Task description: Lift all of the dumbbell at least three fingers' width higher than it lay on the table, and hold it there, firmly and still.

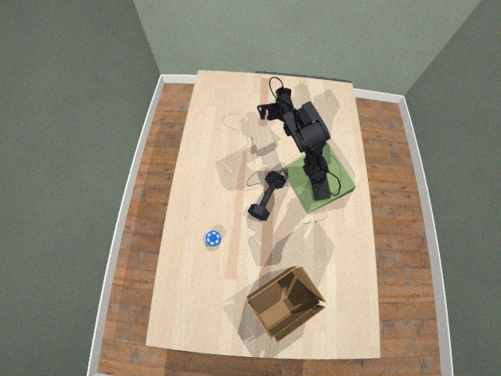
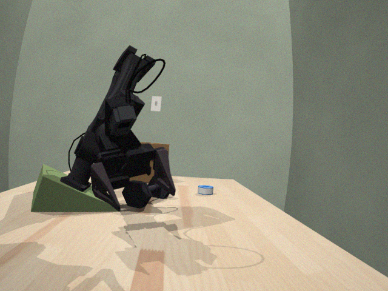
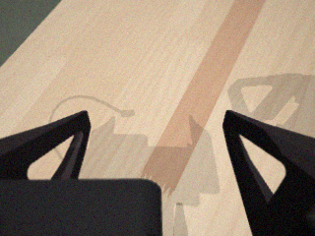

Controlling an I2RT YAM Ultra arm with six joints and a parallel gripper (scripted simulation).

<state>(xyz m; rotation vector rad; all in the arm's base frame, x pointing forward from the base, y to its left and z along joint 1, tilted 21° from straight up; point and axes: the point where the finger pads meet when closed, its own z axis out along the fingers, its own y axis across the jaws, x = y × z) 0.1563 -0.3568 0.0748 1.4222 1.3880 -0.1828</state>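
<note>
Jaws wide, holding nothing; arm [image 2: 119, 125] hides most of the box [image 2: 158, 147] behind dumbbell [image 2: 137, 194]

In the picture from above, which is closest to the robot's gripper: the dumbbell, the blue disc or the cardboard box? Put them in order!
Seen from above, with the gripper near the table's far end:
1. Dumbbell: nearest, lying mid-table beside the green wedge.
2. Blue disc: farther down, toward the table's left side.
3. Box: farthest, near the table's bottom edge.
</note>
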